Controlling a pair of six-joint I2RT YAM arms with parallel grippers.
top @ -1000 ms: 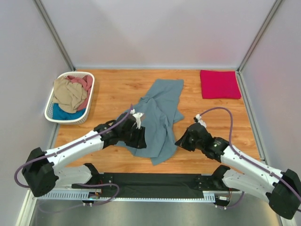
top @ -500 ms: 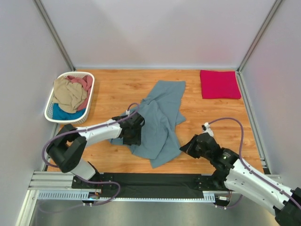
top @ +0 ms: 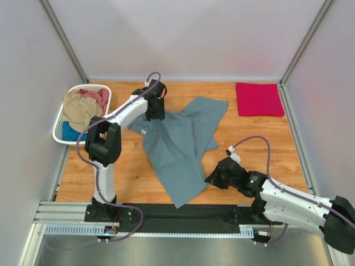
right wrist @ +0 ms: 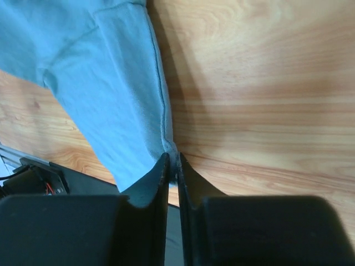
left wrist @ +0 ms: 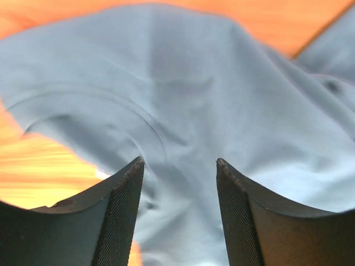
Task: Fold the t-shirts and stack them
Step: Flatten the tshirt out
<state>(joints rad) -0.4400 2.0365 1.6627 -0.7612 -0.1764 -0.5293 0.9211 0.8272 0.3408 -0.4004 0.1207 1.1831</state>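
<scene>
A large slate grey-blue t-shirt [top: 177, 147] lies spread out, running from far left to near centre of the wooden table. My left gripper [top: 155, 108] is reached far out over the shirt's collar end. In the left wrist view my left gripper [left wrist: 178, 160] is open, with the shirt [left wrist: 188, 105] and its curved collar seam under it. My right gripper [top: 213, 178] is shut on the shirt's near right hem edge. In the right wrist view my right gripper [right wrist: 173, 160] pinches that hem [right wrist: 161, 111]. A folded crimson-pink t-shirt [top: 259, 99] lies at the far right.
A white slatted basket [top: 81, 142] at the far left holds a tan shirt [top: 80, 111], a dusty-pink one [top: 97, 97] and a bright-blue one [top: 67, 132]. White walls close in the table's sides and back. A black strip [top: 177, 213] runs along the near edge.
My left arm swung from the table's centre to the far left, drawing the shirt's collar end with it, so the shirt lies more spread out. My right gripper shifted slightly, still on the hem.
</scene>
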